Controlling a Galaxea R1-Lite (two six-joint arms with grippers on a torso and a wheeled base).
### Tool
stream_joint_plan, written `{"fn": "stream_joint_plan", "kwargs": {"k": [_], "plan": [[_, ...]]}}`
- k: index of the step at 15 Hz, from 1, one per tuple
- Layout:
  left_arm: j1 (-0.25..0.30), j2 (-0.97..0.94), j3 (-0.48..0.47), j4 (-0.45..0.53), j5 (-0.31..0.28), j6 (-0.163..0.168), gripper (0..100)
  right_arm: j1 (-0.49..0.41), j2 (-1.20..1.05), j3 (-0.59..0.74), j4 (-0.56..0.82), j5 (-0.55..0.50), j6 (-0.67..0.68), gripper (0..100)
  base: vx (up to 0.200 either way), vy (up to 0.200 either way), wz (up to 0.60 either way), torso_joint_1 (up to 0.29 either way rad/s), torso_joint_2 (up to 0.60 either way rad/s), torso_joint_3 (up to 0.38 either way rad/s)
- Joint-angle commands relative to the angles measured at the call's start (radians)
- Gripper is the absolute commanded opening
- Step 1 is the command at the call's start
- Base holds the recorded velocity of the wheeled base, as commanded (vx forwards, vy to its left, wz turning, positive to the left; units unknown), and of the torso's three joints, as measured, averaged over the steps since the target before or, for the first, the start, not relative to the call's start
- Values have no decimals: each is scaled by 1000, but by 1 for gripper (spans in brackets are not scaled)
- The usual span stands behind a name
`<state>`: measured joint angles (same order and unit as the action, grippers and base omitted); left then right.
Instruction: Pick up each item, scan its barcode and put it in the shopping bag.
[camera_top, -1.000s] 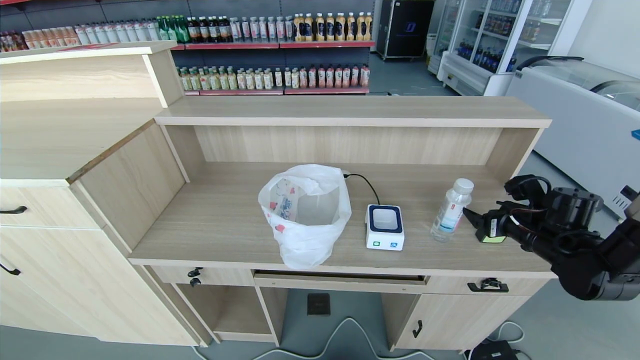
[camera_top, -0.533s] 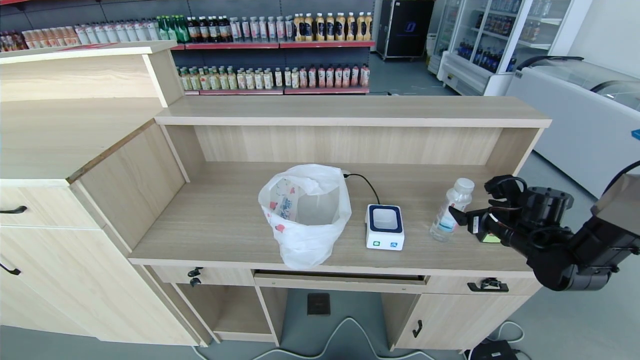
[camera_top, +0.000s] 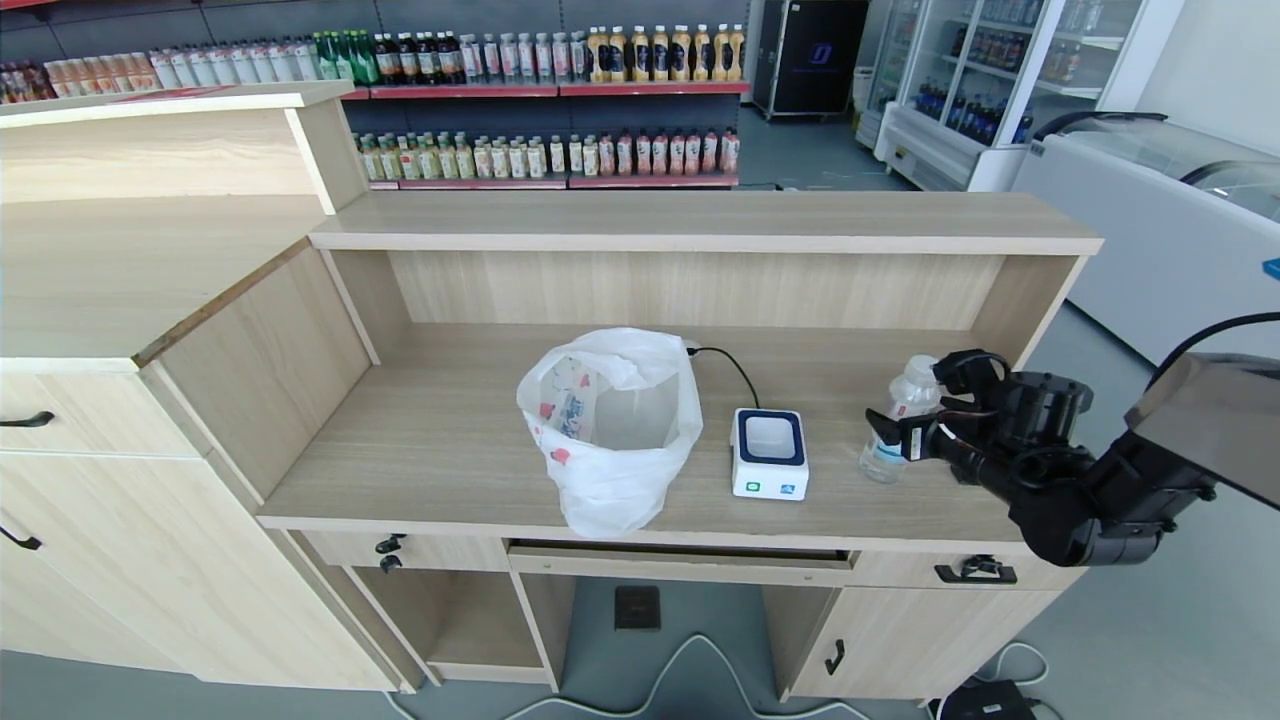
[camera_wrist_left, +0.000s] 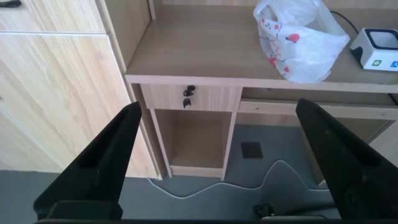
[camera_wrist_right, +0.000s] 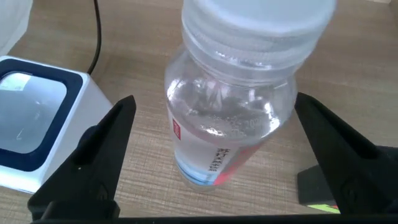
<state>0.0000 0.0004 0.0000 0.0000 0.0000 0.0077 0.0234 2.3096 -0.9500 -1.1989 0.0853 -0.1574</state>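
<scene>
A clear water bottle (camera_top: 895, 425) with a white cap stands upright on the counter, right of the white scanner (camera_top: 769, 453). My right gripper (camera_top: 905, 432) is open around the bottle, one finger on either side. In the right wrist view the bottle (camera_wrist_right: 233, 118) sits between the two dark fingers (camera_wrist_right: 93, 165), apart from both, with the scanner (camera_wrist_right: 31, 137) beside it. The white shopping bag (camera_top: 610, 425) stands open left of the scanner. My left gripper (camera_wrist_left: 217, 162) hangs open in front of the counter, holding nothing, with the bag (camera_wrist_left: 298, 37) far off.
The scanner's black cable (camera_top: 725, 365) runs behind the bag. A raised back shelf (camera_top: 700, 225) and side walls bound the counter (camera_top: 440, 440). A small green-and-black object (camera_wrist_right: 317, 190) lies on the counter by the bottle. Drawers with handles (camera_top: 975, 572) sit under the front edge.
My right gripper has moved left along the counter, from right of the bottle to having its open fingers on either side of it. The bottle, bag and scanner stayed put.
</scene>
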Motion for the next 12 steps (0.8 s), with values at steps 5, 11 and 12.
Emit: {"fn": "stream_joint_plan", "kwargs": {"k": [5, 11, 12], "plan": [[0, 0, 0, 0, 0, 0, 100, 23, 62, -29, -8, -4, 12, 100, 0, 0, 0, 0, 0, 0], [0, 0, 0, 0, 0, 0, 100, 33, 90, -96, 1, -6, 72, 100, 0, 0, 0, 0, 0, 0], [0, 0, 0, 0, 0, 0, 100, 36, 94, -99, 1, -4, 75, 100, 0, 0, 0, 0, 0, 0]]}}
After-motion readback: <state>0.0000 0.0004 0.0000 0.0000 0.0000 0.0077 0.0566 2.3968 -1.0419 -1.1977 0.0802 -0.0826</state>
